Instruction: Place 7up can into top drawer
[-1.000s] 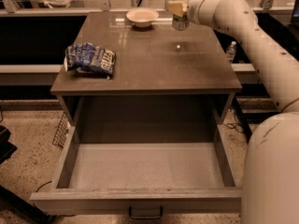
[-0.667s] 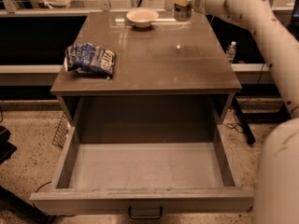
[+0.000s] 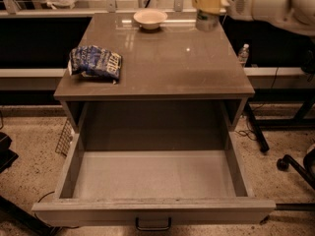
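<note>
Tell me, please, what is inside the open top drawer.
In the top drawer only bare grey floor shows; the strip behind the front panel is hidden. The 7up can is in the air above the tabletop's far right, held by the tool.

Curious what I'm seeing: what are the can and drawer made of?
The 7up can, held by the gripper above the back right of the table, looks like metal, silvery sheen. The top drawer looks matte grey, flat panels: perhaps painted metal or laminate.
</note>
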You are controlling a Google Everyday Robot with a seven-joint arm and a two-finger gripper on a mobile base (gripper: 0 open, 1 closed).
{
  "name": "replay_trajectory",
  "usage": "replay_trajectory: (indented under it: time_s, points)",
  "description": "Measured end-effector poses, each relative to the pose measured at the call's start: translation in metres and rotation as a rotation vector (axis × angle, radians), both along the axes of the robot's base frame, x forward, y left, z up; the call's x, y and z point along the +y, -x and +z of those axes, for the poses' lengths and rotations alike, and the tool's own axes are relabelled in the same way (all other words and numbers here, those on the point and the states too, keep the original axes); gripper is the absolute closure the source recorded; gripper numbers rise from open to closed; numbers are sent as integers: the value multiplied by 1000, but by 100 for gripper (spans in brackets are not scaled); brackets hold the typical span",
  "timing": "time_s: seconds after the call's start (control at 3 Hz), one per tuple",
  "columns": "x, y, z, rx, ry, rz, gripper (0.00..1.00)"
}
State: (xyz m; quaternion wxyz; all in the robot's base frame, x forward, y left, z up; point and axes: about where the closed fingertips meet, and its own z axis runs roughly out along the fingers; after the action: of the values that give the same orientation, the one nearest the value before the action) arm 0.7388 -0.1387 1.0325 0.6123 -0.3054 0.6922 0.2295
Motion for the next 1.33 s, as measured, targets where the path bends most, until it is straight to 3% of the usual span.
replay_trajectory:
  time_s: [0.33, 0.67, 1.0, 1.33]
  points:
    - [-10, 75, -30, 64, 40, 69, 100]
    - [-25, 133, -64, 110, 40, 98, 100]
    - [-44, 178, -100, 132, -21, 131, 100]
    - [-44, 178, -100, 132, -21, 132, 100]
